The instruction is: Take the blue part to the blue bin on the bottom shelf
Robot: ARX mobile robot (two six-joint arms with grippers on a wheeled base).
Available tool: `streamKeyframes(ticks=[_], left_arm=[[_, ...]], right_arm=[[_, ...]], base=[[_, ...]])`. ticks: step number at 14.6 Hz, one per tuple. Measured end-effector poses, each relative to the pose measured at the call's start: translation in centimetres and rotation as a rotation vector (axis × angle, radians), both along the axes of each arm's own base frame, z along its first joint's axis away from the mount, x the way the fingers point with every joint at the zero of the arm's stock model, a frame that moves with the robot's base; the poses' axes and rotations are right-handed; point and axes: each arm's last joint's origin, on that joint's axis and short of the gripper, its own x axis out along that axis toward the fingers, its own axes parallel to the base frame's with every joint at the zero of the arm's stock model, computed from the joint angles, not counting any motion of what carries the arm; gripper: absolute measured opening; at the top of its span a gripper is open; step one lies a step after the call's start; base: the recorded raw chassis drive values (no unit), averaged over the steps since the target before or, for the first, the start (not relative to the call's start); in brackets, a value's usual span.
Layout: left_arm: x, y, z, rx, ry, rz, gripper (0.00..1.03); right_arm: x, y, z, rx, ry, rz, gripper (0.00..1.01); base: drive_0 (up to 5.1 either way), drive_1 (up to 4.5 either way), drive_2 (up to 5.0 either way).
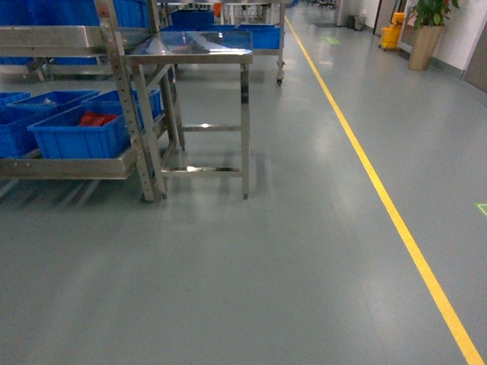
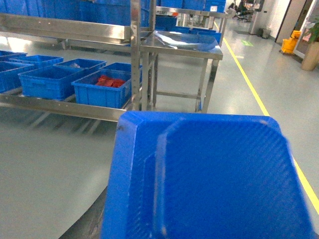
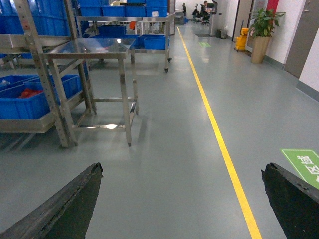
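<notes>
Close before the left wrist camera, a blue part (image 2: 209,179) hides the left gripper, its state impossible to tell. Right gripper (image 3: 182,199) fingers spread apart. Four blue bins (image 2: 102,88) sit on the bottom shelf (image 2: 60,105), more cut off.

Gray workshop floor (image 1: 289,266) ahead of me

I see a yellow line (image 1: 380,190) right of the steel table (image 1: 199,46); a potted plant (image 1: 428,26) beyond.

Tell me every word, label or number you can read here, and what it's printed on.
Nothing can be read for certain.
Green floor sign by the yellow line: white characters, cut off at the frame edge and too blurred to quote.
Farther green floor markings: too small to read.
Blue bins and steel table: no visible labels.
</notes>
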Motion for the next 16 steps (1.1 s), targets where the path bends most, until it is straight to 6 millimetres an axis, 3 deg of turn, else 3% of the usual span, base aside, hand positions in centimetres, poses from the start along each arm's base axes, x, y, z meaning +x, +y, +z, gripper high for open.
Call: streamKeyframes(ticks=[16], left_arm=[[0.02,0.0,-0.02,0.001,0.003,0.0,0.43]], right_arm=[[0.0,0.0,0.0,0.0,0.0,0.0,0.98]], base=[[0.0,4.21,-4.2]])
